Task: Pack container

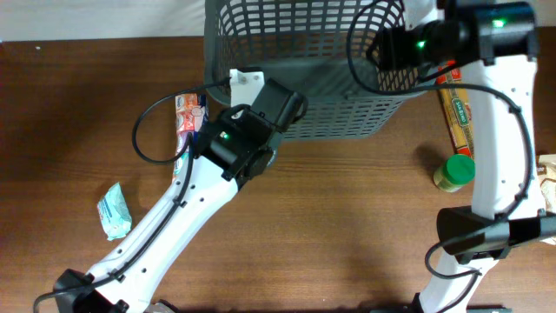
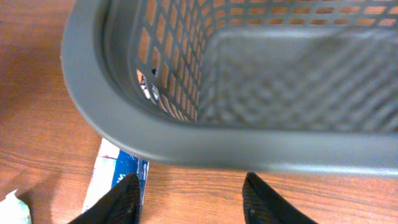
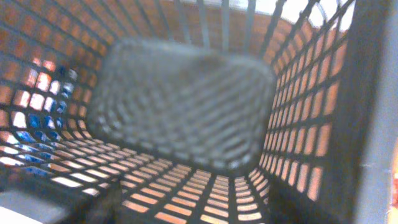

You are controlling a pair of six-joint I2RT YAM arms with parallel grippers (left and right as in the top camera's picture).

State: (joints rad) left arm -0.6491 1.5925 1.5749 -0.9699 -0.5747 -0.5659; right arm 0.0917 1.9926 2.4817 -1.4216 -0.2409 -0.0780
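Observation:
The container [image 1: 304, 61] is a large dark grey lattice basket at the table's back centre. In both wrist views nothing shows inside it. My left gripper [image 1: 291, 106] sits at its front left wall. In the left wrist view the left gripper [image 2: 193, 200] is open just short of the grey rim [image 2: 205, 146], with only bare wood between the fingers [image 2: 127, 198]. My right gripper [image 1: 380, 54] reaches in over the basket's right side. The right wrist view looks onto the lattice floor [image 3: 186, 118]. There the right gripper [image 3: 199, 208] shows as two blurred dark shapes standing apart, open.
A red, white and blue packet [image 1: 189, 117] lies beside the basket's left wall, its blue end [image 2: 115, 180] by my left finger. A teal packet [image 1: 113, 213] lies at the left. A long orange packet [image 1: 456, 109] and a green-lidded jar [image 1: 454, 171] stand to the right.

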